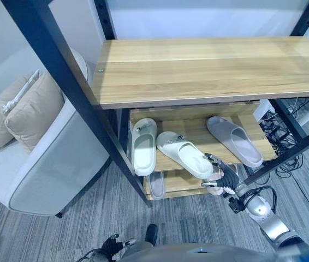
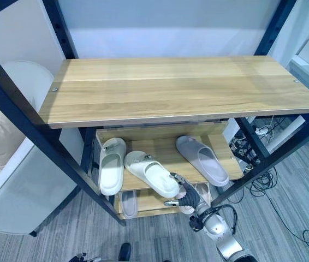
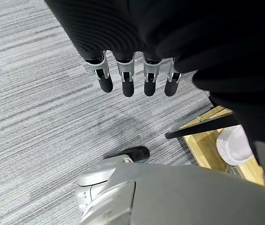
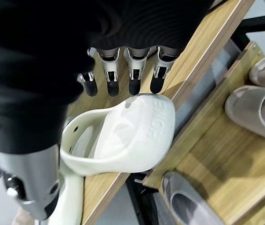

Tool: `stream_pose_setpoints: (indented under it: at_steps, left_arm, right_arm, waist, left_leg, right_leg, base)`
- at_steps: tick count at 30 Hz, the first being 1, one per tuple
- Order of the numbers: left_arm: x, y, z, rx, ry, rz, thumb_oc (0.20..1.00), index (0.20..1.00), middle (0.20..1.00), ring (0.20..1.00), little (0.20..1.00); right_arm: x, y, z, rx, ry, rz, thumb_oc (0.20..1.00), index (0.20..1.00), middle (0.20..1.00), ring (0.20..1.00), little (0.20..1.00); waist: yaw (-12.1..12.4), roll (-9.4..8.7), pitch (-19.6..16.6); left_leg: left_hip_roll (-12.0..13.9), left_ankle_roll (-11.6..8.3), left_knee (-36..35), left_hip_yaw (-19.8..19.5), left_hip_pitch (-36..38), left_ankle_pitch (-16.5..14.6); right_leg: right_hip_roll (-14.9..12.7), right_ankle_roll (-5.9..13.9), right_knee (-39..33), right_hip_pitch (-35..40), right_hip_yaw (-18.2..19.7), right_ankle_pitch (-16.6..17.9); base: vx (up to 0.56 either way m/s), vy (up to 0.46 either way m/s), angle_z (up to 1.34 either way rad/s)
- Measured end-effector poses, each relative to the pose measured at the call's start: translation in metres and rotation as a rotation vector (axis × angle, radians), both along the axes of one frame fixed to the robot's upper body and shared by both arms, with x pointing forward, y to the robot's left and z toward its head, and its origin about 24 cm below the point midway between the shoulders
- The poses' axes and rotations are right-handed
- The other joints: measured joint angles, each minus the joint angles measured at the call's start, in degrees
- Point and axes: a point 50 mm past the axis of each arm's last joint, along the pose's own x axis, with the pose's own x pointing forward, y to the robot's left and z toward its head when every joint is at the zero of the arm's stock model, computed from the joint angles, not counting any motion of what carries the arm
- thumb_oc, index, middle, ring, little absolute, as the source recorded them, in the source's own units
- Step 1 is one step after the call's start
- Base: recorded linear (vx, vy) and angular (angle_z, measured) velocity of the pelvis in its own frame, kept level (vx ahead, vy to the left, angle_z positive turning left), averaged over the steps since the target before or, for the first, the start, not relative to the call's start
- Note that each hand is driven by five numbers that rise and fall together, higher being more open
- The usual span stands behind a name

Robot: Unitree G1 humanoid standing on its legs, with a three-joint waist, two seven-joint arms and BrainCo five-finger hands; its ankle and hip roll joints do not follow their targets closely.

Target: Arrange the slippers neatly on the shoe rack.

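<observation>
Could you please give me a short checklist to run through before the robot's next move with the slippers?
1. Right hand at the white slipper: ok, fingers over its strap.
2. Firm grip on it: cannot tell.
3. White slipper straight: not ok, it lies askew on the shelf.
4. Other white slipper straight: ok.
5. Grey slipper straight: not ok, angled.
6. Left hand free: ok, open above the floor.

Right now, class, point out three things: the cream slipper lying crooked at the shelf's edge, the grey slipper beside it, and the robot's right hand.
cream slipper (image 1: pixel 184 154), left eye view, its strap.
grey slipper (image 1: pixel 236 141), left eye view, its strap.
right hand (image 1: pixel 224 176), left eye view, the back of the hand.
</observation>
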Motion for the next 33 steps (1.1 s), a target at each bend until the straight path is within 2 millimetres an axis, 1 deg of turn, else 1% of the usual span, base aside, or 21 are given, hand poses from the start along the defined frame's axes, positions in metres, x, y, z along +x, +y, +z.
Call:
stream_pose_setpoints:
  at_steps: [2,4,6,12,15,19,21,22,23,26,28,29,32,33]
  left_arm:
    - [0.001,0.000,0.000,0.001,-0.001,0.000,1.000,1.000,1.000,1.000,1.000]
    - [0.002,-0.001,0.000,-0.001,-0.005,0.000,1.000,1.000,1.000,1.000,1.000]
    - [0.004,-0.001,0.000,-0.001,-0.009,-0.001,1.000,1.000,1.000,1.000,1.000]
    - [0.003,0.000,0.000,0.002,-0.007,-0.005,1.000,1.000,1.000,1.000,1.000]
    - [0.004,0.001,0.001,0.015,-0.012,-0.004,1.000,1.000,1.000,1.000,1.000]
    - [0.006,0.001,0.001,0.017,-0.016,-0.013,1.000,1.000,1.000,1.000,1.000]
    - [0.008,0.001,0.001,0.016,-0.020,-0.017,1.000,1.000,1.000,1.000,1.000]
    - [0.008,0.000,0.001,0.016,-0.020,-0.018,1.000,1.000,1.000,1.000,1.000]
    - [0.009,0.000,0.001,0.016,-0.022,-0.019,1.000,1.000,1.000,1.000,1.000]
    - [0.011,0.000,0.002,0.017,-0.027,-0.028,1.000,1.000,1.000,1.000,1.000]
    - [0.015,0.002,0.003,0.021,-0.035,-0.033,1.000,1.000,1.000,1.000,1.000]
    - [0.015,0.002,0.003,0.022,-0.036,-0.033,1.000,1.000,1.000,1.000,1.000]
    - [0.015,0.001,0.003,0.020,-0.037,-0.031,1.000,1.000,1.000,1.000,1.000]
    - [0.014,0.001,0.003,0.019,-0.035,-0.030,1.000,1.000,1.000,1.000,1.000]
  right_arm:
    - [-0.004,0.012,0.001,0.035,0.017,0.062,1.000,1.000,1.000,1.000,1.000]
    - [-0.008,0.024,0.002,0.057,0.027,0.124,1.000,1.000,1.000,1.000,1.000]
    - [-0.010,0.029,0.003,0.064,0.029,0.154,1.000,1.000,1.000,1.000,1.000]
    - [-0.007,0.031,0.003,0.060,0.028,0.165,1.000,1.000,1.000,1.000,1.000]
    - [0.008,0.030,0.005,0.019,-0.011,0.152,1.000,1.000,1.000,1.000,1.000]
    - [0.020,0.026,0.007,-0.003,-0.031,0.127,1.000,1.000,1.000,1.000,1.000]
    - [0.021,0.026,0.007,0.006,-0.035,0.111,1.000,1.000,1.000,1.000,1.000]
    - [0.021,0.033,0.006,0.032,-0.035,0.105,1.000,1.000,1.000,1.000,1.000]
    - [0.021,0.035,0.006,0.039,-0.034,0.108,1.000,1.000,1.000,1.000,1.000]
    - [0.023,0.036,0.009,0.042,-0.046,0.108,1.000,1.000,1.000,1.000,1.000]
    - [0.028,0.041,0.013,0.051,-0.064,0.121,1.000,1.000,1.000,1.000,1.000]
    - [0.029,0.040,0.014,0.050,-0.070,0.115,1.000,1.000,1.000,1.000,1.000]
    - [0.029,0.038,0.013,0.049,-0.071,0.100,1.000,1.000,1.000,1.000,1.000]
    - [0.028,0.035,0.012,0.031,-0.077,0.093,1.000,1.000,1.000,1.000,1.000]
  waist:
    - [-0.4,0.12,0.0]
    - [-0.1,0.17,-0.1]
    - [0.1,0.14,-0.1]
    - [0.3,-0.07,0.1]
    - [0.5,-0.42,0.1]
    - [1.0,-0.44,0.2]
    - [1.8,-0.55,0.3]
    - [1.8,-0.50,0.4]
    - [1.8,-0.44,0.5]
    - [1.9,-0.57,1.0]
    - [2.2,-0.93,1.7]
    - [2.0,-0.96,1.9]
    - [2.0,-0.84,1.9]
    - [2.0,-0.83,1.8]
  left_leg:
    - [0.0,-0.01,-0.1,0.0,0.0,0.0]
    - [0.0,-0.02,-0.1,0.0,0.0,0.0]
    - [0.0,-0.03,-0.1,0.0,-0.1,0.0]
    - [-0.1,-0.02,-0.1,0.1,-0.1,0.0]
    - [-0.1,-0.02,-0.1,0.0,-0.7,0.0]
    - [-0.4,0.08,0.1,-0.3,-1.8,0.2]
    - [-0.5,0.03,0.1,-0.7,-2.1,0.4]
    - [-0.6,-0.01,-0.1,-0.8,-2.2,0.3]
    - [-0.6,-0.24,-0.1,-1.0,-2.3,0.2]
    - [-0.9,-0.42,-0.1,-1.8,-3.1,0.3]
    - [-1.1,-0.41,-0.1,-1.9,-3.2,0.3]
    - [-1.3,0.13,0.2,-2.0,-3.1,0.7]
    - [-1.3,-0.05,0.1,-2.3,-3.1,0.8]
    - [-1.3,-0.35,0.1,-2.5,-3.0,0.6]
  right_leg:
    - [0.0,0.00,0.0,0.0,0.0,0.0]
    - [0.0,-0.01,0.0,0.0,0.0,0.0]
    - [-0.1,-0.01,0.1,0.0,0.0,0.0]
    - [-0.1,-0.01,0.2,-0.1,0.0,0.0]
    - [-0.1,0.01,0.2,-0.6,-0.1,0.1]
    - [-0.3,0.08,0.2,-1.5,-0.4,0.1]
    - [-0.4,0.10,0.2,-1.6,-0.8,0.1]
    - [-0.4,0.11,0.2,-1.7,-0.9,0.1]
    - [-0.4,0.11,0.2,-1.7,-1.1,0.1]
    - [-0.5,0.19,0.2,-1.9,-2.2,0.1]
    - [-0.7,0.26,0.2,-1.9,-2.2,0.0]
    - [-0.8,0.38,0.2,-1.9,-2.4,-0.1]
    - [-0.7,0.48,0.2,-1.7,-2.7,-0.1]
    - [-0.8,0.49,0.2,-1.6,-2.9,-0.1]
  base:
    - [-0.02,0.015,0.00]
    - [-0.02,0.014,0.01]
    - [-0.01,0.015,0.00]
    - [0.00,0.017,0.00]
    - [0.00,0.038,0.01]
    - [0.01,0.035,0.06]
    - [0.01,0.029,0.09]
    - [0.01,0.032,0.04]
    - [0.01,0.027,0.09]
    - [0.01,0.019,0.17]
    - [0.02,0.010,0.06]
    - [0.02,0.003,0.04]
    - [0.02,-0.010,0.07]
    - [0.02,-0.035,0.12]
